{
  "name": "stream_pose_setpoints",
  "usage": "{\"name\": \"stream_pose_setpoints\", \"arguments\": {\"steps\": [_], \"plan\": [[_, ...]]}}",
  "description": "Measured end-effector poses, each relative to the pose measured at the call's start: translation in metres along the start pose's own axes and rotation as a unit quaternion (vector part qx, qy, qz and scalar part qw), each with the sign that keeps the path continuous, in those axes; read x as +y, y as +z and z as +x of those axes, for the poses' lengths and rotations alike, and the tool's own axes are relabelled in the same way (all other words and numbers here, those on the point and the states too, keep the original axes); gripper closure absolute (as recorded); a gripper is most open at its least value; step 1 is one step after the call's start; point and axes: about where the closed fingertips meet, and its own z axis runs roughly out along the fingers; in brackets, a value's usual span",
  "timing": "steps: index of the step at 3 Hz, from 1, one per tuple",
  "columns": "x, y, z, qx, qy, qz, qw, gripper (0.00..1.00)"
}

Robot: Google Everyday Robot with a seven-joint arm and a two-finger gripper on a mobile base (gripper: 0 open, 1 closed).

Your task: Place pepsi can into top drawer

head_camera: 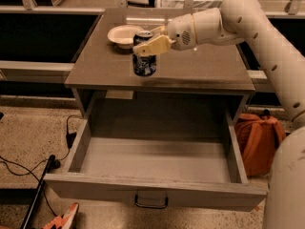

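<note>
The dark-blue pepsi can (144, 60) with a silver top hangs in the air above the front part of the grey table top (200, 68). My gripper (148, 45) is shut on the can's upper half, reaching in from the right on the white arm. The top drawer (152, 173) is pulled wide open below the table; its inside is bare and its flat front carries a small dark handle (151, 202). The can is behind the drawer's opening, over the table's front edge.
A cream-white bowl (123, 34) sits on the table at the back left. An orange backpack (257, 140) lies on the floor right of the drawer. Black cables (28, 168) and a pole lie on the floor at the left.
</note>
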Motion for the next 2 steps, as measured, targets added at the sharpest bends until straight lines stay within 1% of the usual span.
{"name": "stream_pose_setpoints", "arguments": {"steps": [1,2], "plan": [[-0.006,0.002,0.01,0.004,-0.005,0.007,1.0,1.0],[0.007,-0.009,0.021,0.01,-0.047,0.029,0.9984,1.0]]}}
